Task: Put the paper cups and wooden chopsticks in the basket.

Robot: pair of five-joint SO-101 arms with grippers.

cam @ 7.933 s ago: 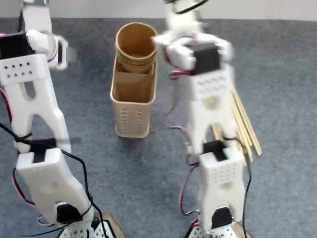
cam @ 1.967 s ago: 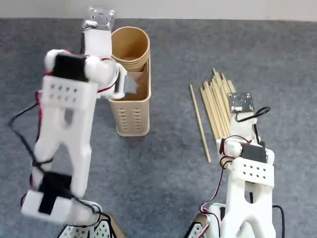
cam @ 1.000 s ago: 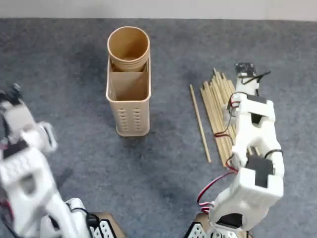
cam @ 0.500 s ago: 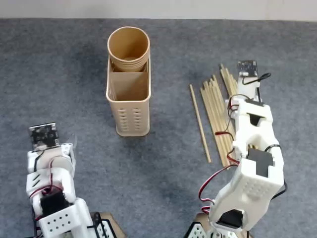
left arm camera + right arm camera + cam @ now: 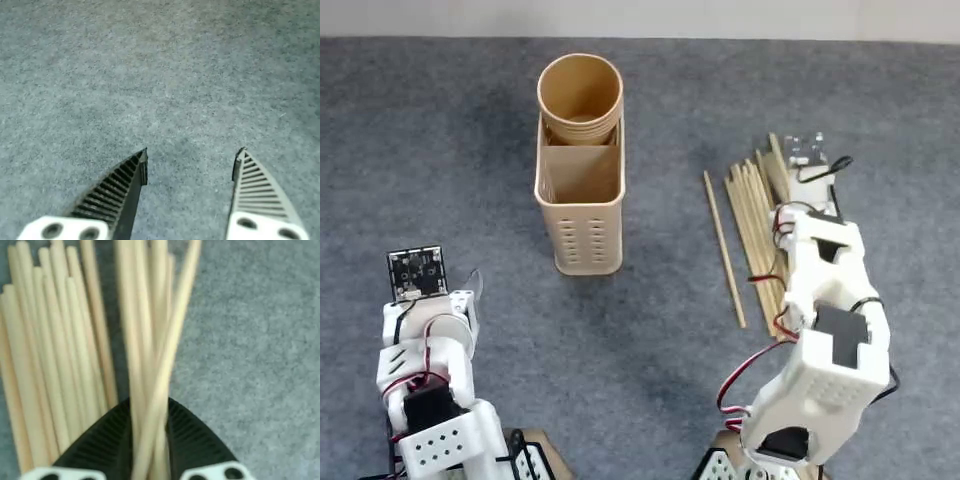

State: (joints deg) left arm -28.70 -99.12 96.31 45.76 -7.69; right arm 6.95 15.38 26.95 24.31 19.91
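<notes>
Grey carpet covers the whole table. On it, the right gripper is closed around a few wooden chopsticks, which stick out from between its dark fingers. The other chopsticks of the pile lie flat on the carpet just beside them. In the high view this gripper is over the pile at about 2 o'clock, and a single chopstick lies apart from the pile, on the basket's side. The left gripper has its jaws spread wide with nothing between them. It is above bare carpet at about 8 o'clock. The basket stands upright at about 11 o'clock, well apart from both grippers. The stacked paper cups sit in its far compartment.
</notes>
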